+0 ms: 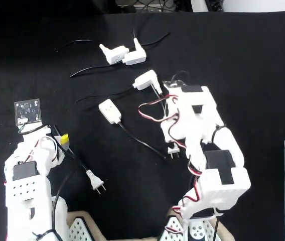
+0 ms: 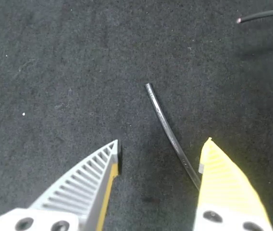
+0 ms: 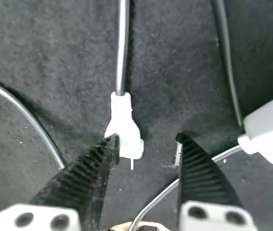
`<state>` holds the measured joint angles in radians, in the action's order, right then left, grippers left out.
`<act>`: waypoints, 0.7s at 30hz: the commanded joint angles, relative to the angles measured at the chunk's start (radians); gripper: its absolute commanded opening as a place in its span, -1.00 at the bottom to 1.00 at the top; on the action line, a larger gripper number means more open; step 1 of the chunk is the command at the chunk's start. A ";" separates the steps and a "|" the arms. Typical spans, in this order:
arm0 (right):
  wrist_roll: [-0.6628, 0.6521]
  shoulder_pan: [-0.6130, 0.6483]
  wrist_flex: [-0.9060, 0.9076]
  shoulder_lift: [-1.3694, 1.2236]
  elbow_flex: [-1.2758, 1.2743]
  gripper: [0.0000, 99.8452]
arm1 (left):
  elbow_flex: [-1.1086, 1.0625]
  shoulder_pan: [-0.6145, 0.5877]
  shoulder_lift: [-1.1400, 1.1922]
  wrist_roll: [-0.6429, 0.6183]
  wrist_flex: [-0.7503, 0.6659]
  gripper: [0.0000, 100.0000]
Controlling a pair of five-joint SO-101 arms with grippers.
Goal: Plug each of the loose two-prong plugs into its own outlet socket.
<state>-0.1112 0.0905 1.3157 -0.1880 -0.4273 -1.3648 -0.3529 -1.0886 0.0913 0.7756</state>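
White two-prong plug (image 3: 125,131): lies on the black cloth (image 1: 233,60) in the right wrist view, its cord running away from the camera and its prongs pointing back toward the wrist.
Right gripper (image 3: 145,139): its dark ribbed fingers are spread apart and grasp nothing. The plug sits between them, close against one finger with a clear gap to the other. I cannot tell whether that finger touches it.
White socket body (image 3: 270,136): just beside the right gripper's other finger. In the high view it is hidden beneath the right arm, with a black cord leading off it.
Left gripper (image 2: 162,141): released, its grey finger and yellow finger wide apart above bare cloth, holding nothing.
Black cable end (image 2: 167,129): lies loose on the cloth between the left fingers, nearer the yellow one.
White two-prong plug (image 1: 97,183): lies on the cloth near the left arm, prongs pointing away from its cord, apart from every socket.
Small white plug (image 1: 173,149): lies beside the right arm's middle section, prongs free.
White outlet socket (image 1: 110,111): lies between the two arms, with a black cord running from it toward the small white plug.
Two white connector bodies (image 1: 124,55): at the far side of the table, touching each other, each with a black cord. I cannot tell whether they are mated.
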 commanded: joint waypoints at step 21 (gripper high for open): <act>0.094 0.101 -0.035 0.013 -0.021 -0.98 | 0.005 -0.007 -0.012 -0.005 -0.020 -0.47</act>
<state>-0.0238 0.1841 1.2896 -0.1895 -0.4503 -1.3648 -0.3529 -1.0886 0.0913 0.7756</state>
